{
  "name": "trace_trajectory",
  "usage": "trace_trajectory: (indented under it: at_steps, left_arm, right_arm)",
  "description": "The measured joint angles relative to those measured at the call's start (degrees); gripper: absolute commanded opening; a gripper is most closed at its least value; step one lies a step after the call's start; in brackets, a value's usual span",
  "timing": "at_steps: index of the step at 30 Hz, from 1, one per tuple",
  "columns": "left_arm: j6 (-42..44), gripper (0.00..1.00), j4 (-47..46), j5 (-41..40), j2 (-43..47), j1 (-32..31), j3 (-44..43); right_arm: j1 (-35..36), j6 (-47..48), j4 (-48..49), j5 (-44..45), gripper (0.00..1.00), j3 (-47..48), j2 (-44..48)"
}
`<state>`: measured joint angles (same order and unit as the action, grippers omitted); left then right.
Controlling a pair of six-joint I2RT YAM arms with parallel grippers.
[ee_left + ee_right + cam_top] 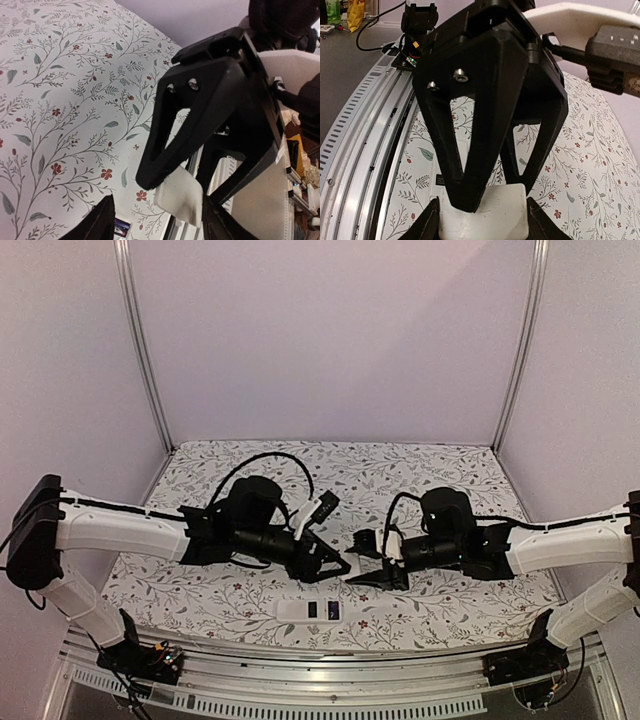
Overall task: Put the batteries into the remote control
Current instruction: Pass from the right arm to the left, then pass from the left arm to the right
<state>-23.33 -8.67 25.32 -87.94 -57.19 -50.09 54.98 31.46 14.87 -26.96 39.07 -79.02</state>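
Pinching a flat white plastic piece [490,209], perhaps the cover, right gripper [482,222] is facing left gripper [342,567] (grip unclear) near white remote control [310,610]; refitting next.

Light in the top view is soft, even and rather dim. The walls [330,330] take a lilac cast, and the arms lay only faint shadows on the floral surface [420,465]. Detail is grainy, the metal posts [140,340] splay outward toward 12 o'clock, and black arm parts sink into flat dark.

In the left wrist view the print is crisp at 9 o'clock. The right hand [181,192] looms close and soft, and the clutter at 3 o'clock is blurred.

In the right wrist view the left hand [492,192] is a dark silhouette with glints on two screws [461,75]. The white piece [485,220] at 6 o'clock is out of focus, and the white arm link [570,12] at 1 o'clock glares.
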Motion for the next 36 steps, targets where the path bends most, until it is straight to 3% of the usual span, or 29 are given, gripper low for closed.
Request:
trace_trajectory:
  at_steps: [6,11,13,17,21,28,36]
  left_arm:
    - [-3.8,0.32,-1.8,2.3,-1.6,0.0,-0.4]
    - [-5.5,0.01,-4.1,3.5,-1.6,0.1,-0.5]
    - [-6.5,0.0,-4.4,4.1,-1.6,0.2,-0.5]
    - [-8.5,0.0,-4.9,4.7,-1.6,0.5,-0.6]
    - [-7.2,0.0,-5.6,4.0,-1.4,0.6,-0.5]
    - [-3.4,0.0,-6.3,2.0,1.4,0.6,0.9]
    - [-1.5,0.0,-8.5,1.1,2.0,0.3,1.4]
  right_arm:
    - [0.0,0.7,0.7,0.7,0.16,0.0,0.0]
    - [0.0,1.0,1.3,0.9,0.16,0.2,0.0]
    - [0.0,2.1,1.5,1.1,0.19,0.2,0.0]
    - [0.0,3.7,2.1,2.3,0.51,0.3,0.0]
    - [-0.1,0.8,1.7,3.4,0.67,0.4,0.5]
    - [-0.9,-13.9,0.3,4.0,0.68,0.4,7.6]
    - [-1.3,-37.0,-0.6,4.0,0.54,-0.3,10.6]
